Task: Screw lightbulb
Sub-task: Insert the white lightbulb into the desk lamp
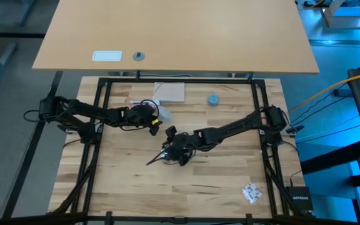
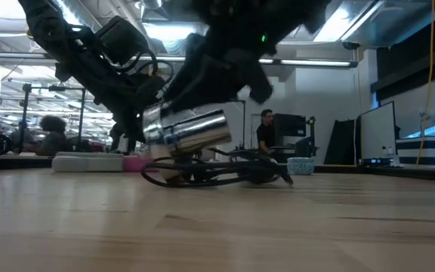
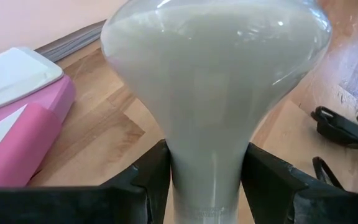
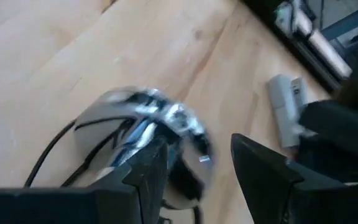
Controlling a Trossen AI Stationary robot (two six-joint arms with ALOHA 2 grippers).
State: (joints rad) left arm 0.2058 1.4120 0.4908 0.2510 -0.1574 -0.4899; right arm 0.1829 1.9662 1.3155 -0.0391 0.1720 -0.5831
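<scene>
White frosted glass makes the lightbulb (image 3: pixel 216 81) light, smooth and easy to break, so it likely needs a soft hold. The left gripper (image 3: pixel 207 180) has its jaws clamped on the bulb's narrow neck, a good place to hold. The bulb is near the silvery socket (image 2: pixel 187 130), which the right gripper (image 4: pixel 194 171) hovers above with its jaws partly open.

A small blue-grey round cap (image 1: pixel 213 99) lay on the pale wooden table (image 1: pixel 217 181), beside a flat beige sheet (image 1: pixel 170 92). A crumpled white wrapper (image 1: pixel 250 192) sat well apart from that cap, near the table's corner.
</scene>
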